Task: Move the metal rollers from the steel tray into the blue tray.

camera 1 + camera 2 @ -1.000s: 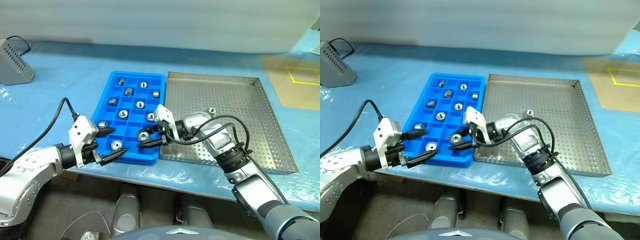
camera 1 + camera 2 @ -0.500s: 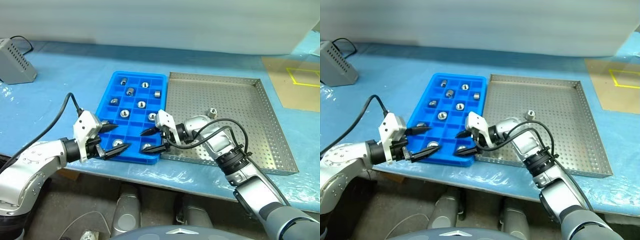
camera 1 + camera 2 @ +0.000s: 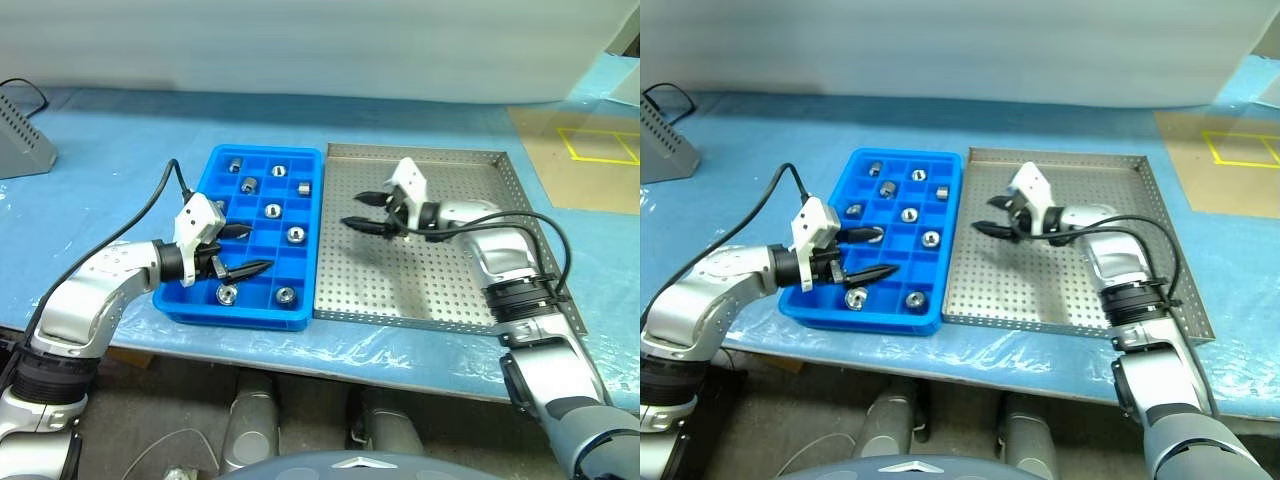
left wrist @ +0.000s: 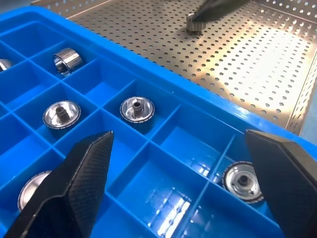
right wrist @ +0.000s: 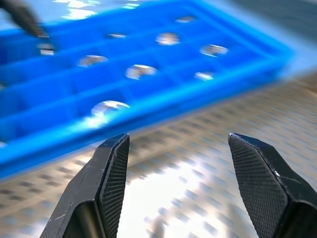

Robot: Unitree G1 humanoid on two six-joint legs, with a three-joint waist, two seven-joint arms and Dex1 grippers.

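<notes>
A blue tray (image 3: 262, 240) and a wider steel tray (image 3: 470, 270) sit side by side, edges touching, on a surface (image 3: 110, 170) covered in light blue sheeting. At least ten metal rollers (image 3: 296, 235) lie scattered through the blue tray's small square compartments, one to a cell, with two of them in the row nearest the robot. In the left wrist view one more roller (image 4: 195, 23) rests on the perforated floor of the steel tray, under a dark fingertip of the other arm.

The left end effector (image 3: 240, 250) hovers over the near left part of the blue tray, its two black fingers spread wide and empty. The right end effector (image 3: 368, 212) hangs above the steel tray's far left area, near the shared edge, pointing toward the blue tray; its fingers are parted and grasp nothing. A grey box (image 3: 22, 145) with a slotted face stands at the far left of the surface, well apart from both trays.
</notes>
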